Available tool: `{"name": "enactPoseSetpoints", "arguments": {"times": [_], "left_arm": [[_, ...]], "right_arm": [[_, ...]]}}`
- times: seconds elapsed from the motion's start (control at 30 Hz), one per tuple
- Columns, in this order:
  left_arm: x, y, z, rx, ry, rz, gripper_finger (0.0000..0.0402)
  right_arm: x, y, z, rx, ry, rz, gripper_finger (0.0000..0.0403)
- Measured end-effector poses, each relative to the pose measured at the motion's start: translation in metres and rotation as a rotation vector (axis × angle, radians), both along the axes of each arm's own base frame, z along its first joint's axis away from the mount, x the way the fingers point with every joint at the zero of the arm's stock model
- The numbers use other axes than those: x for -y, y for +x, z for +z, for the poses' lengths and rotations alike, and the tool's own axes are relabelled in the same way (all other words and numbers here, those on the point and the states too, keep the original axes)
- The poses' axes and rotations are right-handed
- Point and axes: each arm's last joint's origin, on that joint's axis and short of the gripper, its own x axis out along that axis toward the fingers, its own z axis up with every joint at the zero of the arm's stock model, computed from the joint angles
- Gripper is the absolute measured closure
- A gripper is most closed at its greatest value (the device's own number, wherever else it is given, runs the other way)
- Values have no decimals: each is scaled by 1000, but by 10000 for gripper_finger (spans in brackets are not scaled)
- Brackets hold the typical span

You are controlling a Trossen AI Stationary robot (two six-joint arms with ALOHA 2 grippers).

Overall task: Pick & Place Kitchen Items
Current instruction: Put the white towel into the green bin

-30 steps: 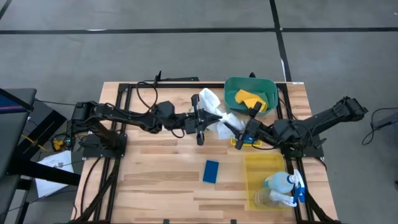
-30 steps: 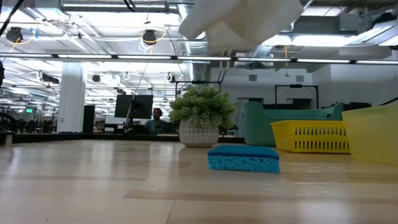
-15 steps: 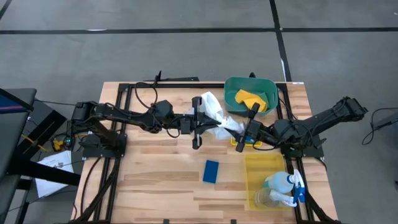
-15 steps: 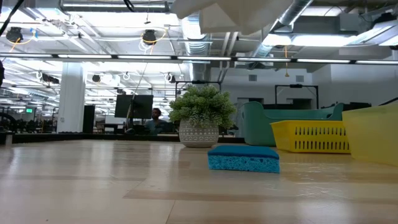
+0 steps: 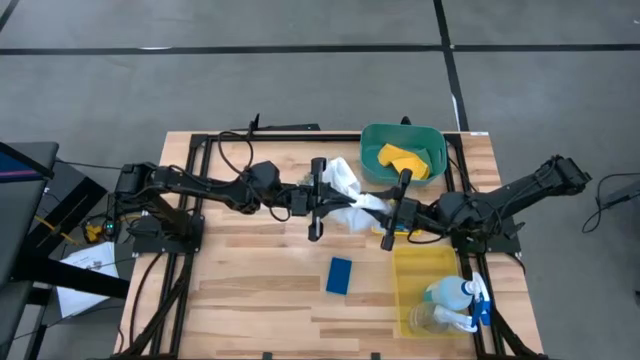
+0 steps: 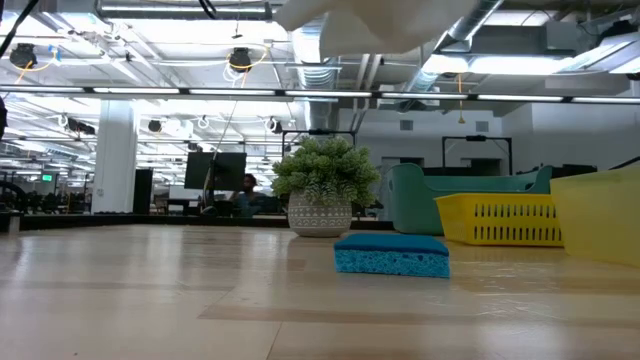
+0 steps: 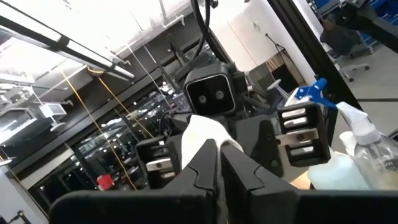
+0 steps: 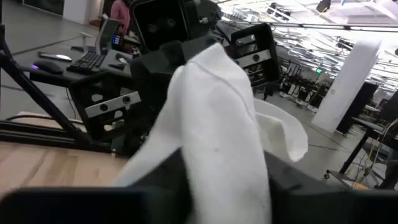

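The white cloth (image 5: 352, 190) hangs in the air above the table's middle, between my two grippers. My left gripper (image 5: 328, 196) is shut on its left end and my right gripper (image 5: 386, 210) is closing on its right end. Only the cloth's underside (image 6: 380, 18) shows in the low view. A blue sponge (image 5: 340, 275) lies flat on the table nearer the front edge. A yellow sponge (image 5: 400, 158) lies in the teal bin (image 5: 432, 140). The spray bottle (image 5: 455, 292) and a second, clear one (image 5: 430, 318) lie in the yellow bin (image 5: 405, 262). My left gripper pinches a bunched part of the cloth (image 7: 205, 135) between its two shut fingers (image 7: 200, 171), coming level from the table's left. The cloth is lifted clear of the table. My right gripper has the cloth's other end (image 8: 217, 143) between its fingers (image 8: 163, 182), coming level from the table's right. The cloth fills the gap and rises in a fold ahead of them.
A potted plant (image 6: 322, 185) and a small yellow basket (image 6: 500, 220) stand toward the far side, the basket below my right gripper. The teal bin is at the far right and the yellow bin at the near right. Bare wood (image 5: 260, 290) lies at the near left.
My left gripper has rolled about its own line while staying in place, and the cloth has turned with it and bunched together. The cloth has risen slightly. My right gripper has swung a little toward the cloth, whose right end now lies between its fingers.
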Motion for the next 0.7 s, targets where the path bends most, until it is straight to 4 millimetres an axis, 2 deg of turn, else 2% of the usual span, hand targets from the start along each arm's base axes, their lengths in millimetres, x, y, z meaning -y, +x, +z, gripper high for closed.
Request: {"name": "enactPoseSetpoints", "arguments": {"times": [0.13, 0.17, 0.33, 0.47, 0.7], "left_arm": [[0, 1, -2, -24, -3, 0, 399], [0, 1, -3, -29, -4, -1, 397], [-1, 2, -6, -63, -10, 21, 390], [-3, 3, -9, -103, -34, 121, 377], [-6, 4, -25, -271, -35, 250, 325]], "right_arm": [[0, 0, -1, -6, -3, 5, 372], [0, 0, -1, -6, -3, 10, 386], [1, -1, -1, -11, 12, -8, 390], [1, -8, 2, -7, 28, -46, 394], [-3, -21, 8, 5, 50, -39, 398]]}}
